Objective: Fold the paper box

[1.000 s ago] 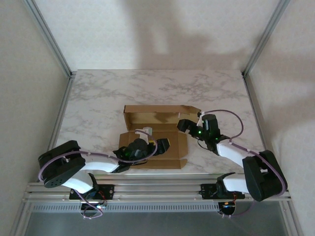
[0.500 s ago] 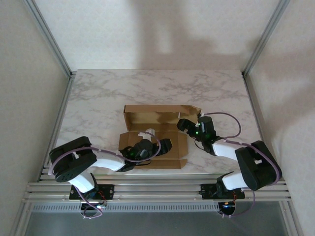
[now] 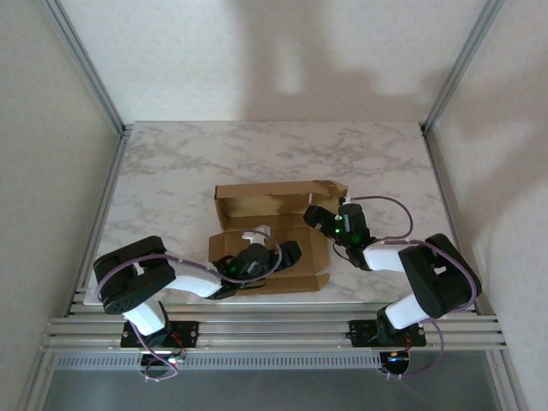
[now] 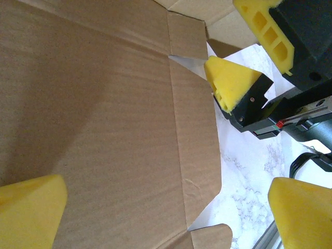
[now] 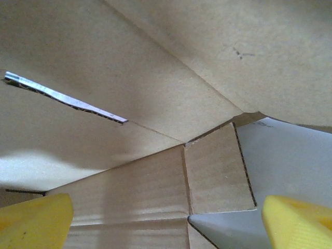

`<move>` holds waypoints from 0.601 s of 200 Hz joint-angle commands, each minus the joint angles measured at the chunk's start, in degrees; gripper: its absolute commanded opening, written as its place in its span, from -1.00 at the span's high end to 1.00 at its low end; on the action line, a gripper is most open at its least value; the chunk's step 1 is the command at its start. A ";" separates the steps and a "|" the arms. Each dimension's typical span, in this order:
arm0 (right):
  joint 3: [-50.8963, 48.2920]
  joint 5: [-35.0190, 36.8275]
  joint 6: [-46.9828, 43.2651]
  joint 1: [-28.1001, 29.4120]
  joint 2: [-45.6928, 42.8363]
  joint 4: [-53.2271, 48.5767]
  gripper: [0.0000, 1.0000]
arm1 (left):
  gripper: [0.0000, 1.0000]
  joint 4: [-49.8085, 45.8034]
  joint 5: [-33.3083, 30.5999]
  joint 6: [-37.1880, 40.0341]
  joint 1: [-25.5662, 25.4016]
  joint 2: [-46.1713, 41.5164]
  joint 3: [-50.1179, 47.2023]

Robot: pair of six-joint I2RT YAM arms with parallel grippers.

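Ribbed kraft paper box (image 3: 272,205) on marble table (image 3: 171,171); L gripper (image 3: 289,253), R gripper (image 3: 314,215): yellow wedge fingers (image 5: 36,218) apart.

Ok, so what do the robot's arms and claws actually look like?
The left arm and right arm both have white links between bulky black joints, with a thin purple cable looped along each. The left claw and right claw are black blocks, each carrying two yellow wedge-shaped fingers. A small green light glows near each wrist.
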 commanded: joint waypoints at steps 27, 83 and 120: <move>-0.19 1.24 -1.28 1.60 -1.70 3.95 -0.85 | -0.98 -1.33 0.26 -1.61 -0.81 2.38 0.74; -0.06 -1.41 -1.46 1.90 -1.21 5.86 -0.82 | -0.99 -1.35 0.87 -1.06 -1.10 3.30 1.82; 0.47 -2.59 -1.45 2.26 0.44 7.36 -0.81 | -0.98 -1.24 1.25 -0.72 -1.36 3.65 1.99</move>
